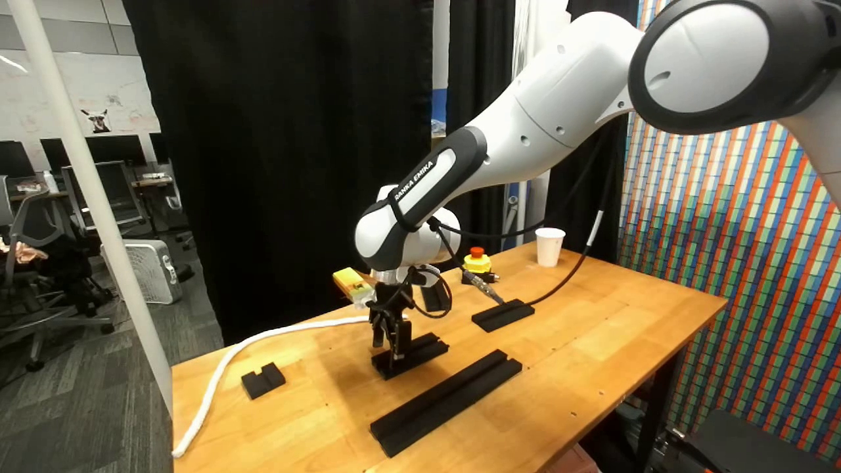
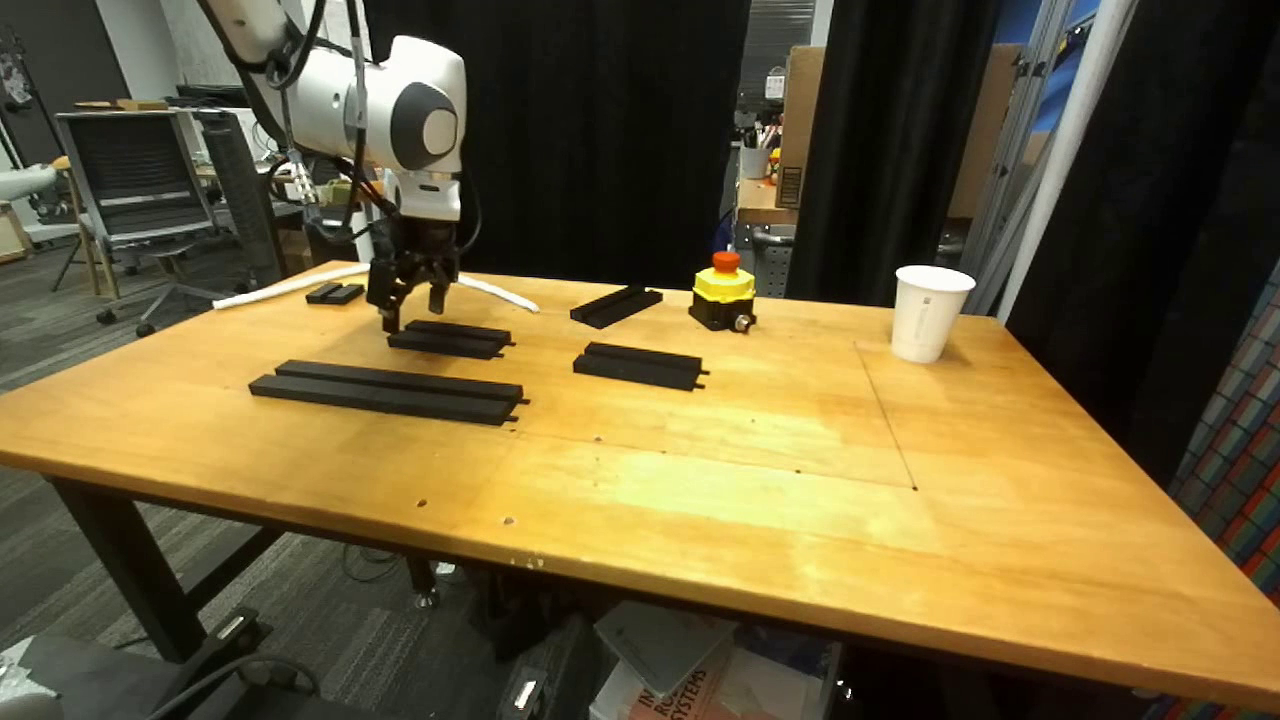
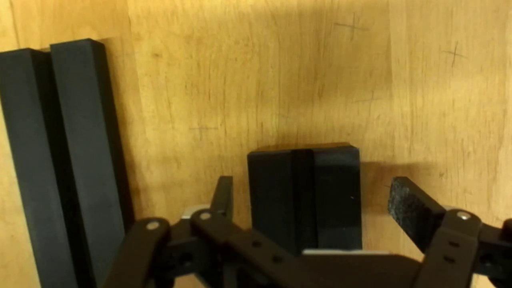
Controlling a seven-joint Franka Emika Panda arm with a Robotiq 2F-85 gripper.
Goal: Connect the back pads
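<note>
Black grooved back pads lie flat on the wooden table. One back pad (image 3: 276, 192) sits below my gripper (image 3: 311, 186), seen between its fingers in the wrist view. A finger stands apart on either side of it, with bare wood showing in both gaps. My gripper (image 2: 413, 315) is open and holds nothing; it hangs over the pad's left end in an exterior view. Nearer the front edge lies a long black strip (image 1: 447, 402) of back pad; no seam can be made out. Another pad (image 2: 640, 366) rests farther along the table, and one more (image 2: 615, 305) lies angled behind it.
A short notched black block (image 1: 263, 380) is near the table's end, beside the white cable (image 1: 230, 358). An emergency stop (image 2: 724, 290) and a white paper cup (image 2: 928, 312) stand at the back. A yellow object (image 1: 351, 281) shows behind the gripper.
</note>
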